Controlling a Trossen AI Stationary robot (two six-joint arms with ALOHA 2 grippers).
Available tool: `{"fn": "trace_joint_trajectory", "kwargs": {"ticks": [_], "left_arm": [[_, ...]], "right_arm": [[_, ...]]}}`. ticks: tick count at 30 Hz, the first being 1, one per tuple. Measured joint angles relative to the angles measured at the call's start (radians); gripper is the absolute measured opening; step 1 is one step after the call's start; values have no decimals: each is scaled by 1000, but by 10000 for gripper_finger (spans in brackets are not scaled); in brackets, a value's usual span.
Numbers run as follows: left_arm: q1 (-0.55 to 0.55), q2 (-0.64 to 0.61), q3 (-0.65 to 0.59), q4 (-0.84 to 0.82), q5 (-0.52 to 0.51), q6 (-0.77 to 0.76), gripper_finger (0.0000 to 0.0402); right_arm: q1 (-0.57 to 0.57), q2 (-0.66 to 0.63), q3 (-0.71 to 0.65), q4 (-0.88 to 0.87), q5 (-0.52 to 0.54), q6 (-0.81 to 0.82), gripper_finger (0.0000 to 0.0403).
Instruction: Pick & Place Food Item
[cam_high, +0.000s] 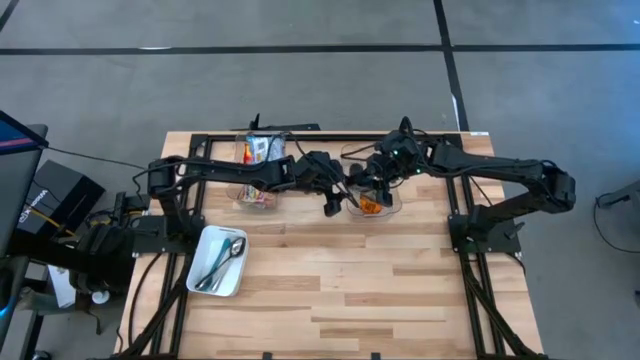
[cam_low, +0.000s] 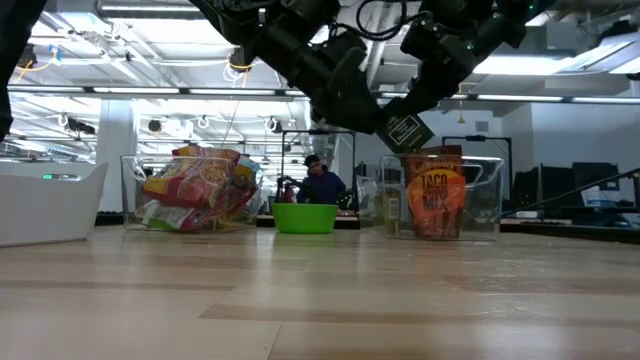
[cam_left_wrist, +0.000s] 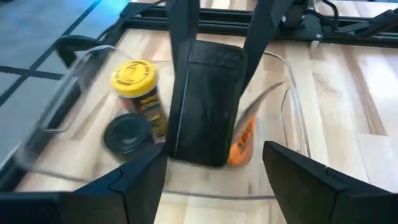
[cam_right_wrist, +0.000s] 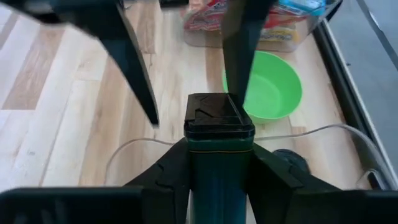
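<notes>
A dark rectangular tin (cam_left_wrist: 208, 106) with a black lid (cam_right_wrist: 217, 115) hangs over the right clear container (cam_high: 385, 205), held by my right gripper (cam_right_wrist: 219, 149), which is shut on it. My left gripper (cam_left_wrist: 214, 158) is open, its fingers standing on either side of the tin's other end with a clear gap on one side. In the high view both grippers meet mid-table, my left gripper (cam_high: 333, 200) beside my right gripper (cam_high: 365, 188). The low view shows the tin (cam_low: 405, 128) tilted above the container. My right gripper pinches the tin's two opposite side walls (cam_right_wrist: 194, 163) between its two fingers. The fingers (cam_left_wrist: 183, 37) lie along the tin, slanting down from the table's right, and its lid end sticks out beyond the fingertips. The tin is tilted and lifted clear of the container.
The right container holds a taco mix pouch (cam_low: 438, 200), a yellow-lidded jar (cam_left_wrist: 138, 87) and a black-lidded jar (cam_left_wrist: 127, 134). A second clear container (cam_low: 195, 190) of snack bags stands to the left, a green bowl (cam_right_wrist: 270, 87) between them. A white tray (cam_high: 218, 262) with spoons lies near left.
</notes>
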Motion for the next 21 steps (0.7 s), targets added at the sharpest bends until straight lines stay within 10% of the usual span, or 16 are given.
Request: {"fn": "trace_joint_trajectory", "kwargs": {"ticks": [21], "left_arm": [[12, -241, -26, -258, -145, -30, 215]], "right_arm": [[-27, -3, -101, 272, -4, 58, 107]]}}
